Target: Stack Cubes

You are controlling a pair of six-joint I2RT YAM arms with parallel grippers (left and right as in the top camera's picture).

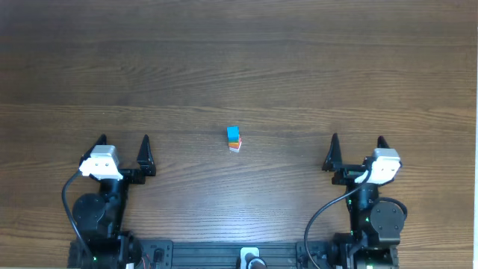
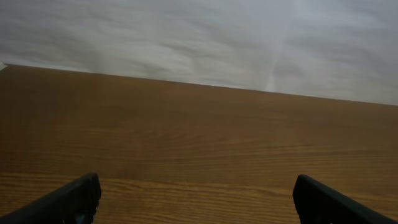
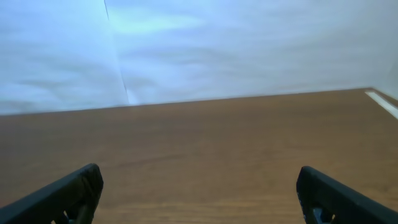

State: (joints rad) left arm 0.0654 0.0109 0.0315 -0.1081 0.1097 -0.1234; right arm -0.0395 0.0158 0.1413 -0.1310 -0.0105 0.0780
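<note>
A small stack of cubes is seen on the wooden surface. A blue cube is set on top, with an orange-red cube touching it from below. A pale sliver is visible at the foot of the stack, but whether it is a further cube cannot be told. The stack is found between the two tools, to the right of the left tool and to the left of the right tool. It is well apart from both and roughly level with their fingertips.

The left tool is held open, its dark fingers spread wide, and bare wood is seen between them in its wrist view. The right tool is likewise held open — its fingers are set far apart, with bare wood between them. Both tools are pointed away from the arm bases, and each is kept close in front of its own base. Ahead of each tool the surface runs on to a pale wall.
</note>
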